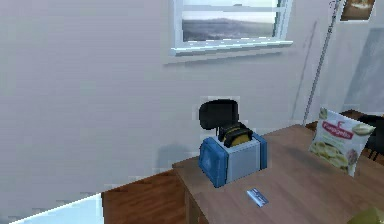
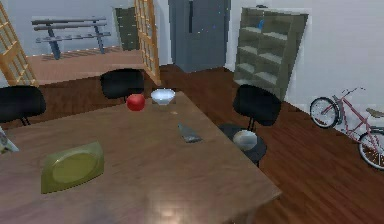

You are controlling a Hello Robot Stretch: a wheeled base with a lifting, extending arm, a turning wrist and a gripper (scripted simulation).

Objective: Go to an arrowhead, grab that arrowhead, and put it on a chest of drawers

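**Stretch robot: body and stance**

Base: stands just beside a brown wooden table (image 1: pixel 300 175). The tabletop reaches the bottom edge of the arm side view and the lower right of the forward view.
Heading: faces a white wall (image 1: pixel 90 90), with the table's corner ahead and to the forward view's right.
Arm, wrist, gripper: pose cannot be told.

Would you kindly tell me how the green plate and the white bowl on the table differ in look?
The plate is yellowish green; the bowl is white. The plate lies flat and shallow; the bowl has raised sides. The plate sits toward the arm side view's lower left; the bowl near the table's far edge. Both rest on the wooden table.
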